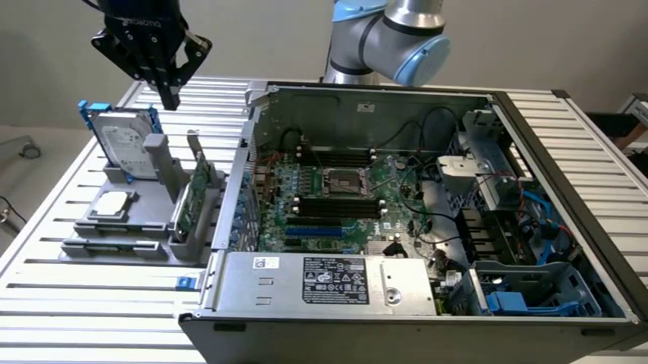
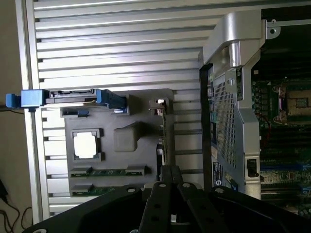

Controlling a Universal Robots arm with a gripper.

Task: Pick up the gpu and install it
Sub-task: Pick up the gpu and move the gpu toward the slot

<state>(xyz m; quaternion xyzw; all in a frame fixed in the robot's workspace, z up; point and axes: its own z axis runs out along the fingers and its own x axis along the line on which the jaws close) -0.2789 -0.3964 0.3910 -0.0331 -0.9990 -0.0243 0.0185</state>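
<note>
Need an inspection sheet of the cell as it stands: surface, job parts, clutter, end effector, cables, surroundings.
Surface: slatted metal table, carrying a grey fixture tray and an open computer case.
Job's things: gpu standing upright in the tray, untouched; motherboard exposed in the case.
Clutter: hard drive in its blue frame and processor chip, both on the tray.
End effector: shut, empty, above the tray, apart from the gpu.
Cables: black leads inside the case.
Surroundings: pale wall.

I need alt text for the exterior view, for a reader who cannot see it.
The shut, empty gripper hangs above a grey holder where the gpu stands on edge beside a hard drive. An open computer case lies at the exterior view's right.
</note>
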